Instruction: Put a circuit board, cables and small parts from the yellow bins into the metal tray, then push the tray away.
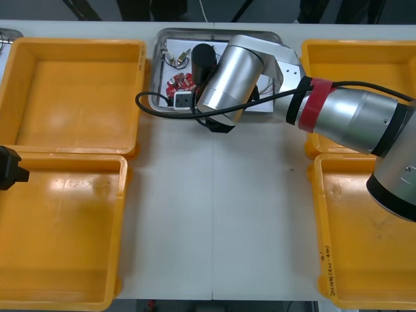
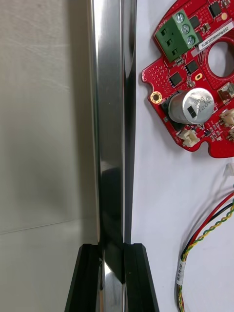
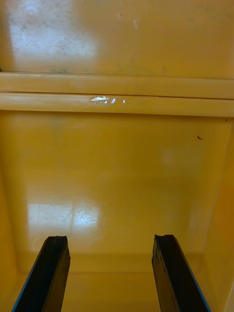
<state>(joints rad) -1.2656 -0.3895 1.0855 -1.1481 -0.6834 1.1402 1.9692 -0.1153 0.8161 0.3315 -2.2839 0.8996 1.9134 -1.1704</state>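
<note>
The metal tray (image 1: 195,32) stands at the table's far middle, white inside, with a round red circuit board (image 1: 180,83) and cables in it. My right gripper (image 1: 220,125) is at the tray's near edge, mostly under its own arm. In the right wrist view the right gripper (image 2: 112,249) is shut on the tray's shiny rim (image 2: 109,122), one finger on each side. The circuit board (image 2: 200,92) and a red and yellow cable (image 2: 204,234) lie on the white floor just inside. My left gripper (image 3: 111,243) stands open over a bare yellow bin floor (image 3: 117,170).
Two yellow bins sit on the left (image 1: 78,97) (image 1: 62,234) and two on the right (image 1: 364,65) (image 1: 364,240), all bare inside where visible. The left gripper (image 1: 13,170) waits at the left edge between the left bins. Bare table lies in front of the tray.
</note>
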